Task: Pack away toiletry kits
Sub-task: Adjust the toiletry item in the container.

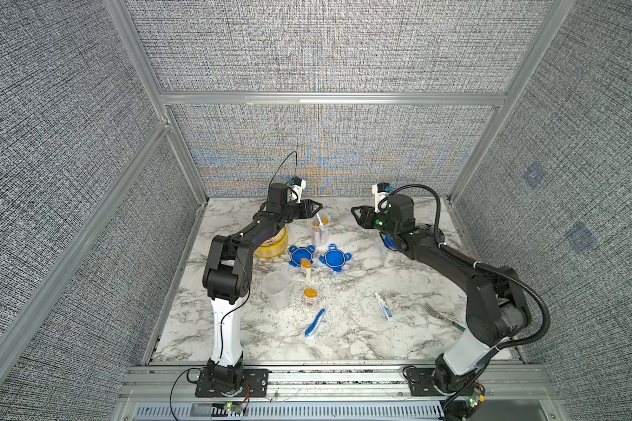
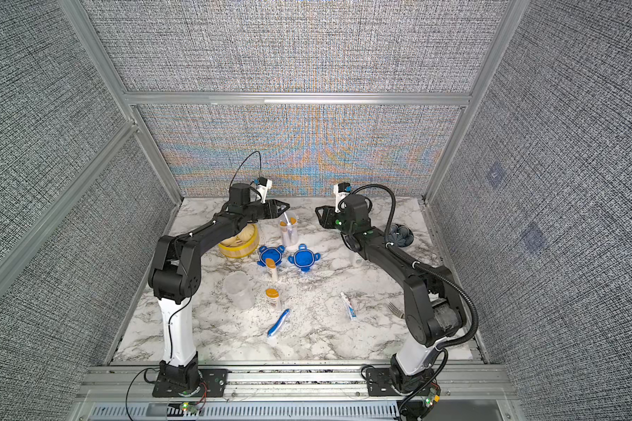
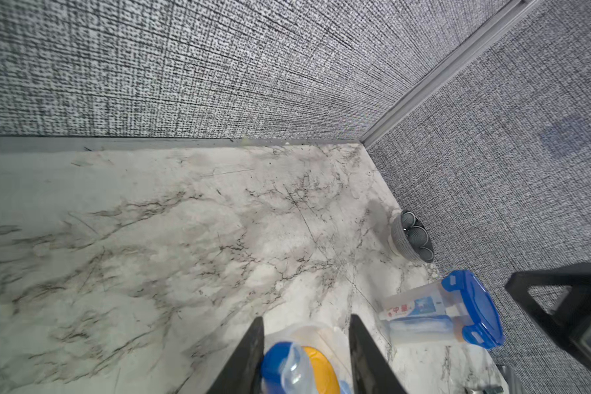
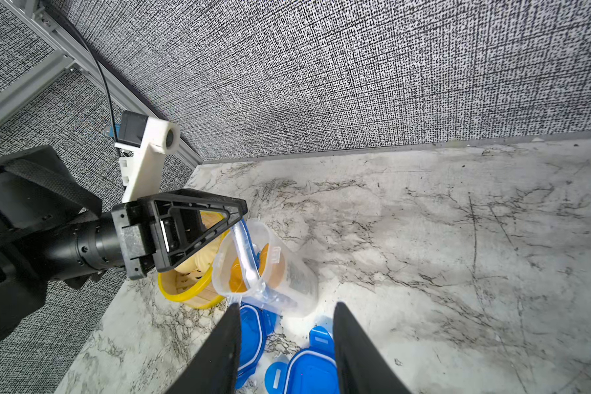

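Black left arm (image 1: 249, 233) is stretching forward, left gripper (image 1: 318, 207) hovering with jaws parted at the top of the folding toothbrush (image 4: 244, 252) standing in the open clear jar (image 4: 297, 283); right gripper (image 1: 355, 217) is hanging opposite, empty, jaws apart.

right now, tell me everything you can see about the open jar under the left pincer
The open jar is clear, slightly cloudy plastic, lidless, standing upright on the marble table toward the back, beside the yellow steamer, with two blue lids lying close in front. Inside are an orange-capped bottle and a blue-and-clear toothbrush that leans out past the rim. The left pincer hovers at the toothbrush's top end, clear of the jar.
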Controlling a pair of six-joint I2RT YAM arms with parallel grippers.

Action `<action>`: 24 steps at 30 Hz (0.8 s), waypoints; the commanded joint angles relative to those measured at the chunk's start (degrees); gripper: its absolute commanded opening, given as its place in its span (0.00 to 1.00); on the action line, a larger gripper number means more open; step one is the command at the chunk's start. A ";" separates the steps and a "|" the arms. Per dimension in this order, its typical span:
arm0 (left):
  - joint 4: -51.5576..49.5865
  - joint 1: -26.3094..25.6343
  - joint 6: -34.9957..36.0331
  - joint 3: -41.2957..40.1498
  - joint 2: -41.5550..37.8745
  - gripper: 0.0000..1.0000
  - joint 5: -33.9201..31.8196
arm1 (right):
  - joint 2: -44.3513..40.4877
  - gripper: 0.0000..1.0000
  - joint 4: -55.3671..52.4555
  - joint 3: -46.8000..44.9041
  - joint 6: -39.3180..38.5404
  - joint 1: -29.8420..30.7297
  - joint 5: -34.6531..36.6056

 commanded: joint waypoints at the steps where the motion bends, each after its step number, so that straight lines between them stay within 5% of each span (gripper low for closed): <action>1: 4.49 -0.06 -0.84 -1.95 -1.53 0.36 5.23 | 0.24 0.46 0.71 0.38 -0.27 0.01 -0.15; 24: 4.32 -0.23 -0.67 -5.73 -5.26 0.31 3.65 | -1.21 0.46 -0.03 -1.10 -1.44 0.01 -0.07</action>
